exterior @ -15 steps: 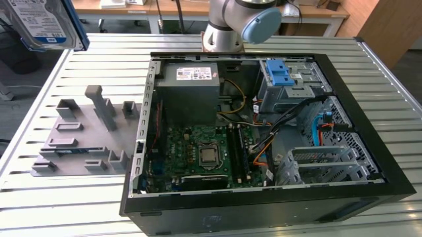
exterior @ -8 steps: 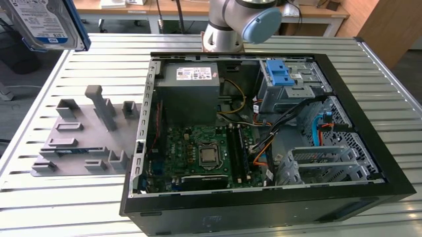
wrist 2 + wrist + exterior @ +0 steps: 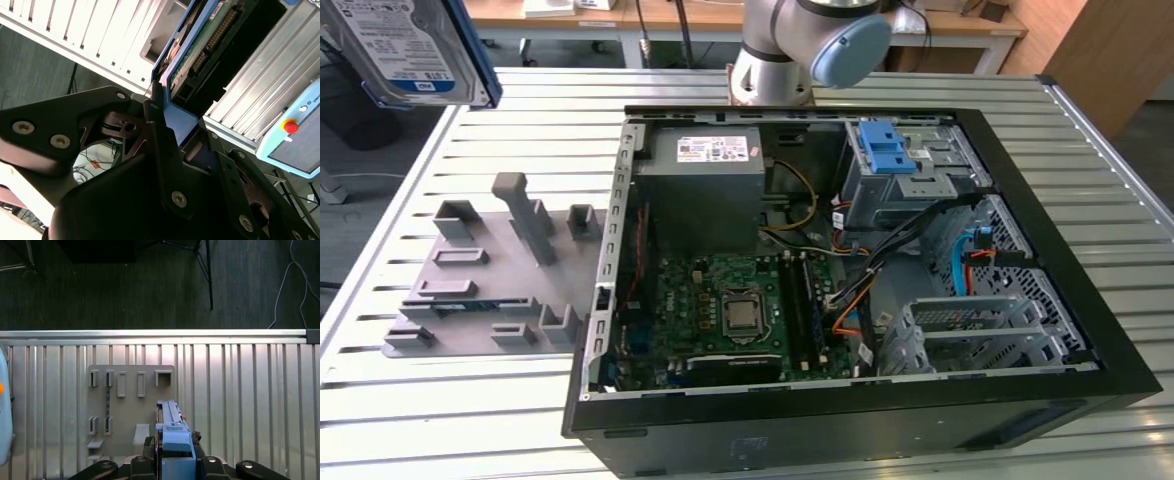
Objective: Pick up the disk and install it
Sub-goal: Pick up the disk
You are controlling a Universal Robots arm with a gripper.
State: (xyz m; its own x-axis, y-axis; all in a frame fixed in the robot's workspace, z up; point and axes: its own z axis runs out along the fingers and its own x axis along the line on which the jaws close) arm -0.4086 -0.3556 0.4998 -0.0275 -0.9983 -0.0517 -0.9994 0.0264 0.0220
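Note:
The disk (image 3: pixel 403 50), silver with a white-and-blue label and a blue carrier frame, hangs high at the exterior view's upper left, above the table's far corner. In the second wrist view my gripper (image 3: pixel 181 129) is shut on the disk (image 3: pixel 200 47), the black fingers (image 3: pixel 159 131) clamping its blue frame, with the green circuit side showing. The first wrist view shows the disk (image 3: pixel 171 427) edge-on in the gripper (image 3: pixel 173 460), over the grey fixture plate (image 3: pixel 130 405).
An open black computer case (image 3: pixel 1070 235) lies on the slatted metal table (image 3: pixel 454 410), with a grey power supply box (image 3: pixel 707 165) and a drive cage holding a blue bracket (image 3: pixel 886 150). The grey fixture plate (image 3: pixel 480 285) lies beside it. The arm's base (image 3: pixel 794 50) stands behind the case.

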